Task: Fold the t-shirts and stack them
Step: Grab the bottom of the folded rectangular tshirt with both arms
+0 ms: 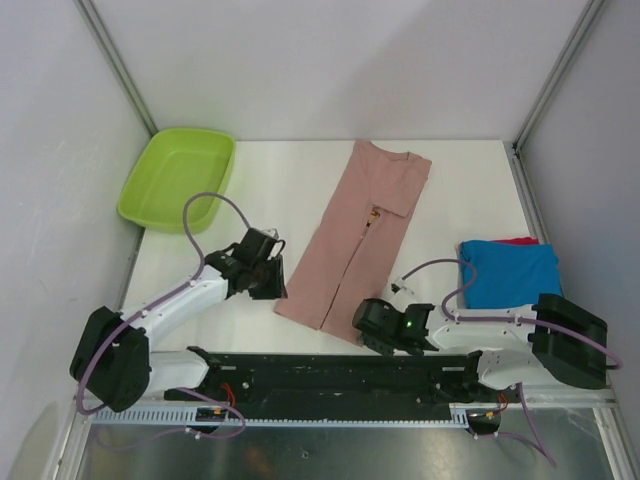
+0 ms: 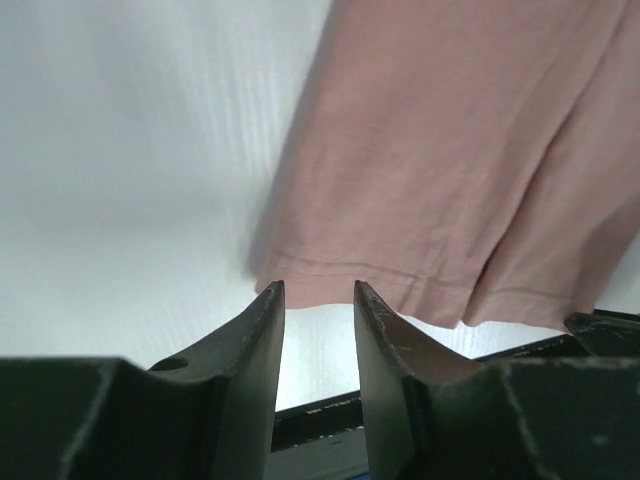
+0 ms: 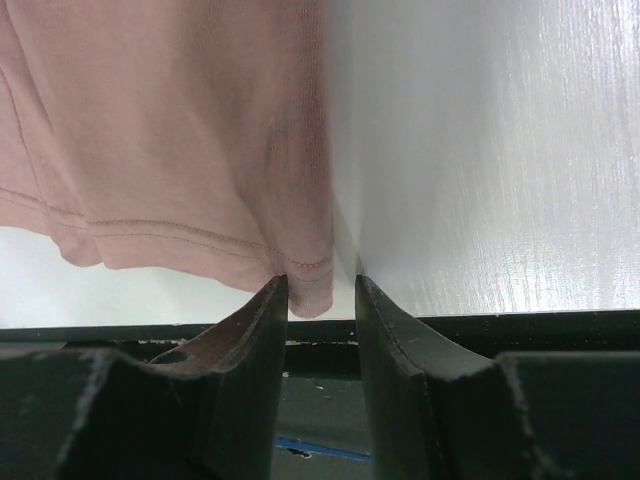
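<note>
A lime-green tub (image 1: 178, 178) sits empty on the white tabletop (image 1: 280, 180), well off to the left of the left end effector (image 2: 318, 290) and beyond it. That end effector hangs low, jaws parted, nothing between them. Just ahead of its tips lies the near left hem corner of the dusty pink t-shirt (image 1: 360, 240).

The shirt lies flat between the two end effectors, folded lengthwise into a long narrow strip. Its collar is at the far end and a small print shows along the fold.

The right end effector (image 3: 320, 283) also has its jaws parted. The near right hem corner sits right at their mouth and appears not to be pinched. To its right and a little beyond, a folded blue t-shirt (image 1: 510, 275) lies on a red t-shirt (image 1: 515, 241), of which only an edge shows.

The pink cloth looks light and limp, so it will likely sag and drape when raised. The two hem corners seem the best places to grip, catching every layer. A shallow pinch may let the thin fabric slip out.
</note>
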{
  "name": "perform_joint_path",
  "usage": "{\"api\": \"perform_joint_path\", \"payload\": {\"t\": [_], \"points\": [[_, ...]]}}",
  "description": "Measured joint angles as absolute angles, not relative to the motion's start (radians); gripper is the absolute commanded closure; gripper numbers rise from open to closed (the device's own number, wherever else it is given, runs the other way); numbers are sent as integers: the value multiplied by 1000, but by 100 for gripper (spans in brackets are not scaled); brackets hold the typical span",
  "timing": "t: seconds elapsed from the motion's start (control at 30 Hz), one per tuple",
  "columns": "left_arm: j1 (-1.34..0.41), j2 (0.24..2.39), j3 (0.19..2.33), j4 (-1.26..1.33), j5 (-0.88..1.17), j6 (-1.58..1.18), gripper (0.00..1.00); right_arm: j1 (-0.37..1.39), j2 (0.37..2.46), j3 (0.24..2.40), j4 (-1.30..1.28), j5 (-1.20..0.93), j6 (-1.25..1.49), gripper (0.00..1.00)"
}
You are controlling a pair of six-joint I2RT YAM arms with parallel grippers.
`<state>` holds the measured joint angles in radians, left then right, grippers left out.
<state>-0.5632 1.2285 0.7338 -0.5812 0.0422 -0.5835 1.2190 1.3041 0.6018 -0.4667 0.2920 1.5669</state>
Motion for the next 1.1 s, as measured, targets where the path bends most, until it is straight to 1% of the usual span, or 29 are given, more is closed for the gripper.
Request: {"api": "perform_joint_path", "payload": {"t": [0.1,0.33,0.53,0.67,0.73,0.93,1.03,1.1], "points": [[-542,1243,731,-587,35,-569,61,1221,1307,602,-464,294,1575,64],[-516,1308,730,-580,31,-534,62,1223,1324,602,-435,299,1582,71],[-514,1393,730,-560,39,-514,65,1223,1338,602,-411,299,1586,76],[-514,1424,730,-554,41,-514,69,1223,1339,602,-410,299,1586,79],[-514,1431,729,-552,45,-514,73,1223,1341,602,-409,299,1586,84],[-515,1433,717,-533,67,-524,91,1223,1345,602,-409,298,1581,98],[-525,1419,702,-517,81,-533,98,1220,1342,602,-416,293,1571,100],[-535,1396,682,-509,89,-546,100,1217,1329,602,-438,287,1561,100]]}}
